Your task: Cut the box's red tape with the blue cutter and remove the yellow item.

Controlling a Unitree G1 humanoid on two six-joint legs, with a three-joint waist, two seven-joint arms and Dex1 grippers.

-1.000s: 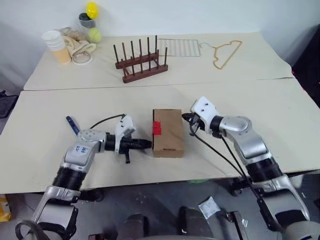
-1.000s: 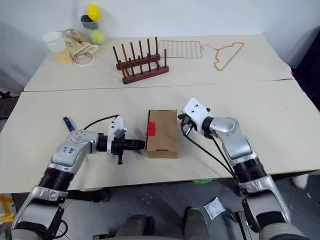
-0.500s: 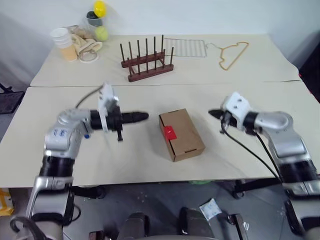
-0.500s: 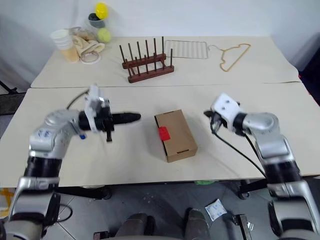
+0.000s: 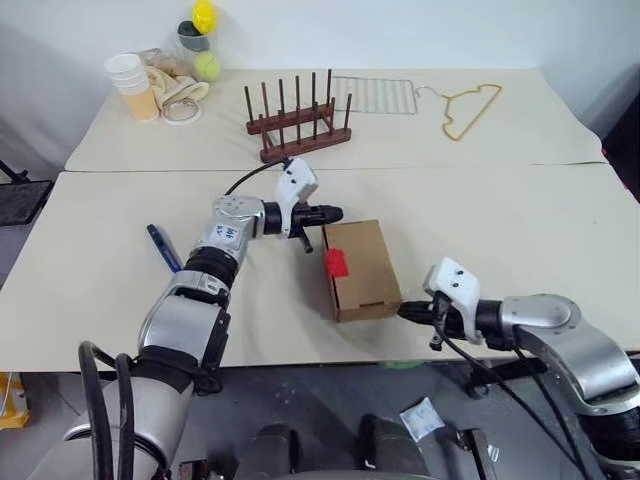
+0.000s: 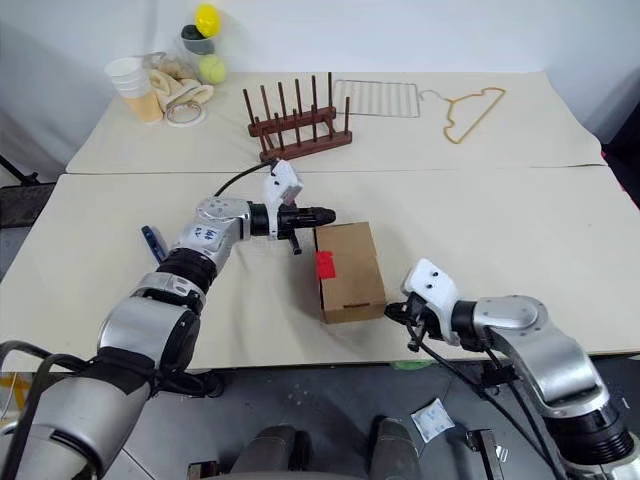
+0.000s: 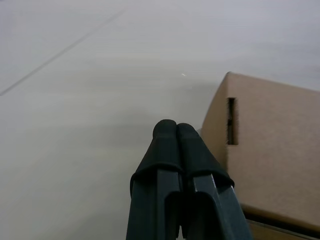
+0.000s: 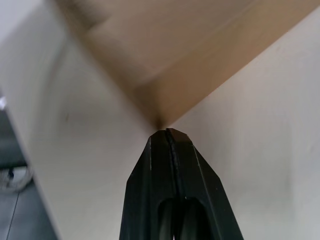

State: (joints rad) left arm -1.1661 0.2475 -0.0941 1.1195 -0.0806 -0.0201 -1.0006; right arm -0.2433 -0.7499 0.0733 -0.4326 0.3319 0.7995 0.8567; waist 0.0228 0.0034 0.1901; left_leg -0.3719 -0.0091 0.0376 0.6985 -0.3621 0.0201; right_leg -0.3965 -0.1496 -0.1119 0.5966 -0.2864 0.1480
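Swung both shut, empty grippers to box [image 5: 360, 268]: left [image 5: 334, 213] at far corner, right [image 5: 406, 312] at near corner; cutter [image 5: 164, 247] partly hidden.

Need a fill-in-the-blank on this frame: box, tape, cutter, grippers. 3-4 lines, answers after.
1. The red tape on the box is still ____.
2. The blue cutter lies on the table beside the robot's ____ arm.
3. Both the left gripper and the right gripper are ____.
4. The right gripper's tip is at the box's near ____.

Missing words: uncut; left; shut; corner
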